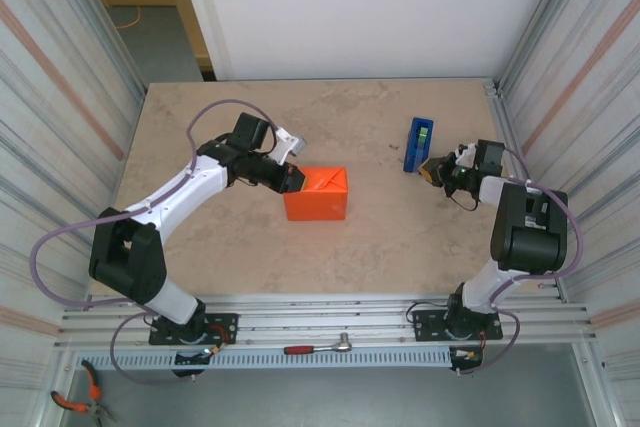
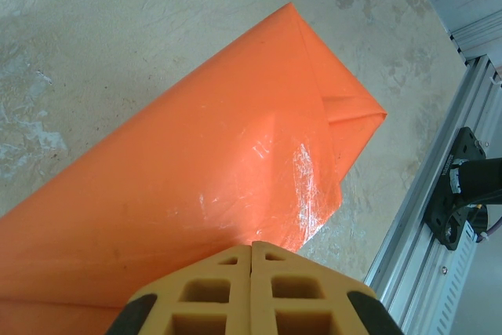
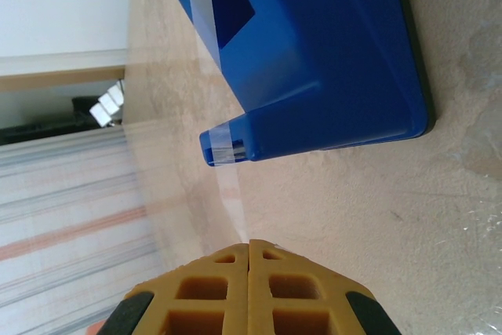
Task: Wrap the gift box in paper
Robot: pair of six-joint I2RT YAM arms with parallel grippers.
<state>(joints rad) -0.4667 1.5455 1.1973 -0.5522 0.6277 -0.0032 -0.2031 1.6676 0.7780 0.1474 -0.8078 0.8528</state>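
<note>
The orange paper [image 1: 317,194] lies folded into a boxy parcel mid-table [image 1: 400,247]; the left gripper [image 1: 294,178], jaws together, touches its left edge. The right gripper [image 1: 431,170] pinches a tape strip [image 3: 229,190] drawn from the blue tape dispenser [image 1: 418,144]

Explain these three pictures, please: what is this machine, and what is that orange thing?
It is two robot arms bolted to a table: the left arm and the right arm. One picture looks down from above; the other two come from a camera on each wrist, so yellow jaws show at the bottom. On the table lie orange paper, folded into a boxy parcel, and a blue tape dispenser. The left jaws are shut at the parcel's edge; whether they pinch paper I cannot tell. The right jaws are shut on a strip of clear tape from the dispenser.
</note>
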